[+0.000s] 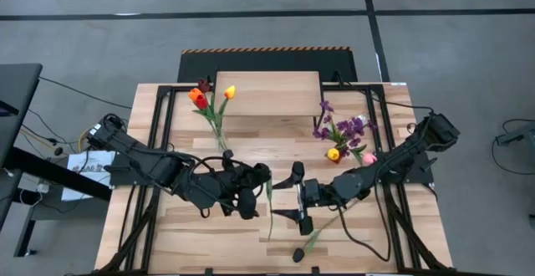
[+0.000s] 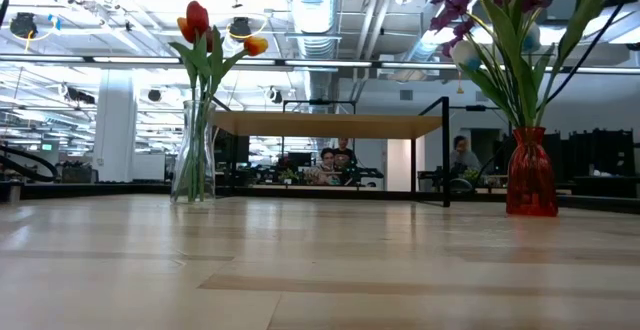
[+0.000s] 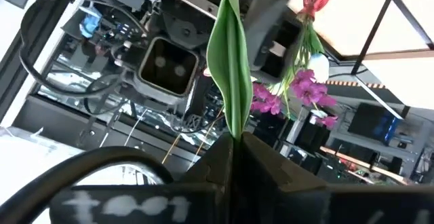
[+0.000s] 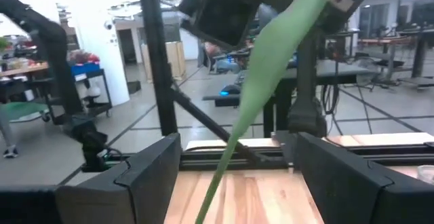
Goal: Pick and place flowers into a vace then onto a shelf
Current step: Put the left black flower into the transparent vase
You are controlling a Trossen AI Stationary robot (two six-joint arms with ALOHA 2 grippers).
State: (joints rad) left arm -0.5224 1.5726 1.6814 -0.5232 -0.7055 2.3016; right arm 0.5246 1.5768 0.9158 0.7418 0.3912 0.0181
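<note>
Holding one green flower stem (image 1: 268, 209) between them, both arms meet near the middle of the table (image 1: 251, 247). The left gripper (image 1: 255, 188) is clenched on the stem, and in its wrist view the leaf (image 3: 229, 61) sticks straight out from between the shut fingers (image 3: 264, 166). The right gripper (image 1: 294, 199) sits just beside it, toward 3 o'clock, with its fingers (image 4: 146, 176) spread wide and the stem (image 4: 264, 81) passing through the gap without touching either one.

The stem's long line runs from about 12 o'clock to 6 o'clock on the table, so it lies across the way the two arms reach in. A dark flower head (image 1: 298, 254) lies on the wood at 6 o'clock from the right gripper (I cannot tell if it belongs to this stem).

The clear vase (image 2: 193, 150) with red and orange tulips stands at 11 o'clock, and the red vase (image 2: 530, 170) with purple sprigs at 2 o'clock. The shelf (image 1: 267, 94) is at 12 o'clock, still bare. The left arm looks nearer the clear vase, but I think it is about to hand the stem to the right gripper.
</note>
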